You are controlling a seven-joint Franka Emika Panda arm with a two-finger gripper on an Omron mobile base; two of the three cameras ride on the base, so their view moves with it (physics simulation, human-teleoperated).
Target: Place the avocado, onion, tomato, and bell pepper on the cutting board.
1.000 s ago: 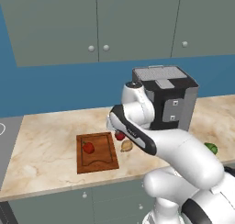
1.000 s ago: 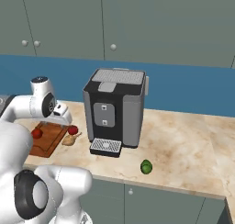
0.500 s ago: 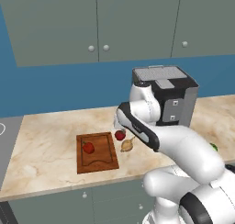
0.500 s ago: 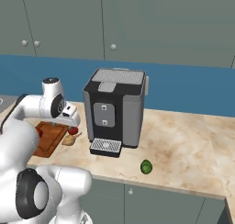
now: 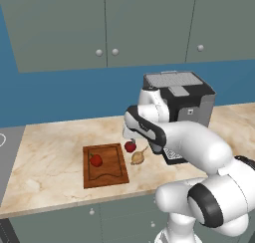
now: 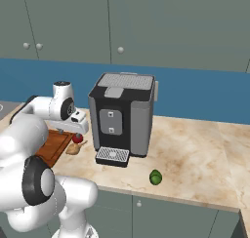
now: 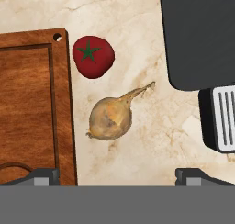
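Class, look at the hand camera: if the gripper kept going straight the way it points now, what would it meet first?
Most likely the onion, lying on the counter beside the cutting board; the open gripper points down at it, though depth is uncertain.

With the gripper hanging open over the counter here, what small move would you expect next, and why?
Probably a straight descent onto the tan-yellow onion with the thin stalk. It lies on the marble counter beside the reddish-brown wooden cutting board, not on it, and sits roughly between the open gripper fingertips in the hand view. The red round vegetable with a green star-shaped stem is also off the board, but farther from centre.
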